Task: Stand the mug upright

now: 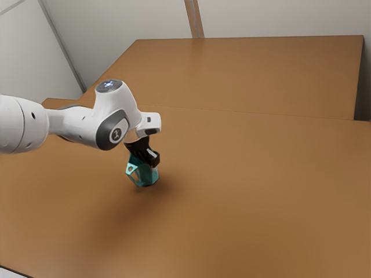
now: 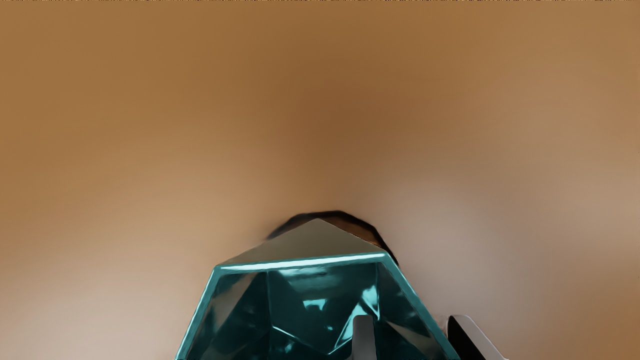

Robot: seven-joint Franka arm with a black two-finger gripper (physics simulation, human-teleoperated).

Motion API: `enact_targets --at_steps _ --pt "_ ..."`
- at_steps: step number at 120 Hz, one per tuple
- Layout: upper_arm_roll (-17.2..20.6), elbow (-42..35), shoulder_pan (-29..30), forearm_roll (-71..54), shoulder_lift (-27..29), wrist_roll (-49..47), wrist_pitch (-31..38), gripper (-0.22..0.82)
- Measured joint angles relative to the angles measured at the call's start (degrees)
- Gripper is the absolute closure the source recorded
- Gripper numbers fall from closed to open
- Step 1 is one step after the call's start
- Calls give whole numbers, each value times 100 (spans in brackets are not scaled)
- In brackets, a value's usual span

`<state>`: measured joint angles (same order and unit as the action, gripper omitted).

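Placement of the gripper (image 2: 411, 327) around one wall of the mug (image 1: 149, 175) looks to us like the step in hand, with the righting itself unfinished. We see the fingers (image 2: 364, 337) parted part way, one reaching inside the mug and the other outside, just beside the rim (image 2: 300, 263). The inner one seems clear of the wall, so we judge that the gripper has hold of nothing. The mug is right at the gripper's tips, low over the table (image 1: 261, 174); we cannot tell whether its base sits flat.

Next, we need to close gently on that wall, then turn the mug until its base is level and let it down. A squeeze on one slanted face could make it slip or swing, so we would go slowly.

It is glossy teal, faceted, with flat panels, a bright angular edge and a dark, mirror-like inside. Its mouth is turned toward the gripper's camera, and we judge it to be leaning.
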<state>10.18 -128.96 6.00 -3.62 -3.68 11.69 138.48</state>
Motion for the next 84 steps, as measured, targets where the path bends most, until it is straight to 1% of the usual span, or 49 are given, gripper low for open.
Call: enact_targets --at_steps 7,15,23,32,44,52,67,84 --pt "1 0 -30 1 15 -19 -4 41" --pt "1 0 -49 -27 70 -39 -13 30" --pt "7 0 -51 -48 149 -57 -36 22" --pt "51 28 -13 -65 285 -75 -128 15" --pt "105 277 26 -81 428 -104 -397 10" --pt "151 645 59 -60 495 -163 -709 7" --pt "217 1868 62 -8 466 -342 -1585 4" --pt "242 2775 -20 47 460 -513 -2451 2"
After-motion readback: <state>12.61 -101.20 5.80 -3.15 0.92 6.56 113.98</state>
